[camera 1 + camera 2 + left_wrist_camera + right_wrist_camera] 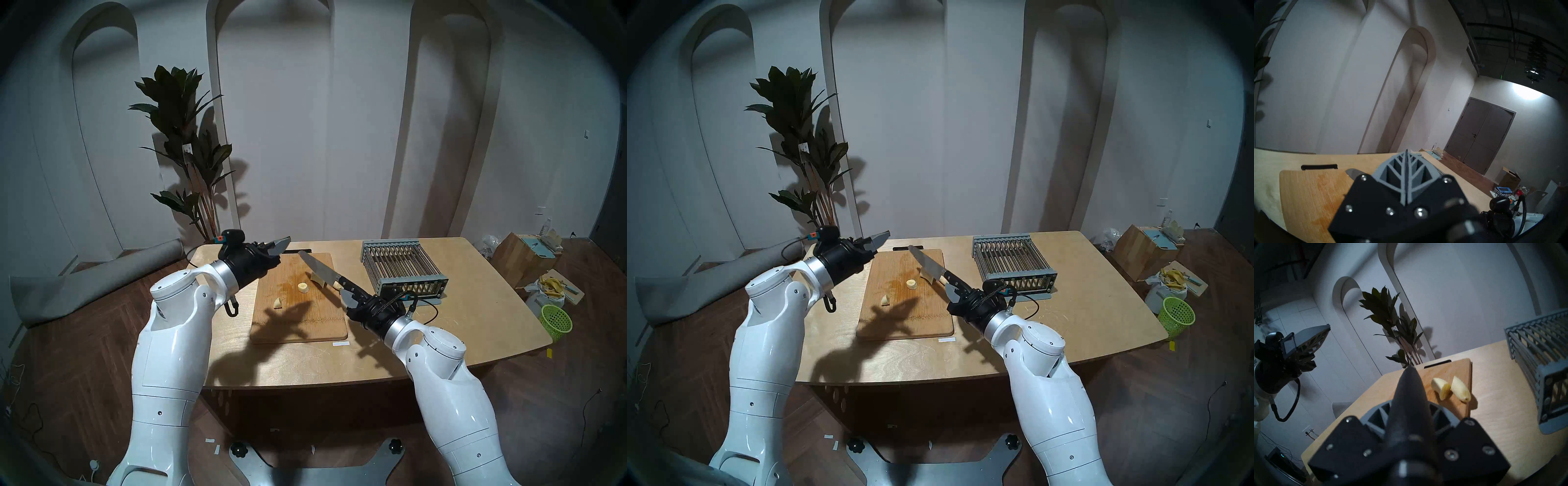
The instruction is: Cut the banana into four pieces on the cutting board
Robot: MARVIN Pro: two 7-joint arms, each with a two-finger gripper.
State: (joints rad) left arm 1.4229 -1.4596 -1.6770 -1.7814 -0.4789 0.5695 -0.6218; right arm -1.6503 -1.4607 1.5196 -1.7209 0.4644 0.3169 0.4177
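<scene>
My left gripper (283, 245): empty, jaws closed, raised over the cutting board (271, 325) far-left corner | banana (303, 287): four pieces on board, two by its right edge | my right gripper (349, 296): clamped on knife (320, 269), blade raised above board.

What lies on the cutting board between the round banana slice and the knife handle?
In the head view, the knife blade and another banana piece.

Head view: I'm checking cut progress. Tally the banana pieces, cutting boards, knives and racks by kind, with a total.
banana pieces: 4 (two partly behind the knife)
cutting board: 1
knife: 1
wire rack: 1
Total: 7
</scene>
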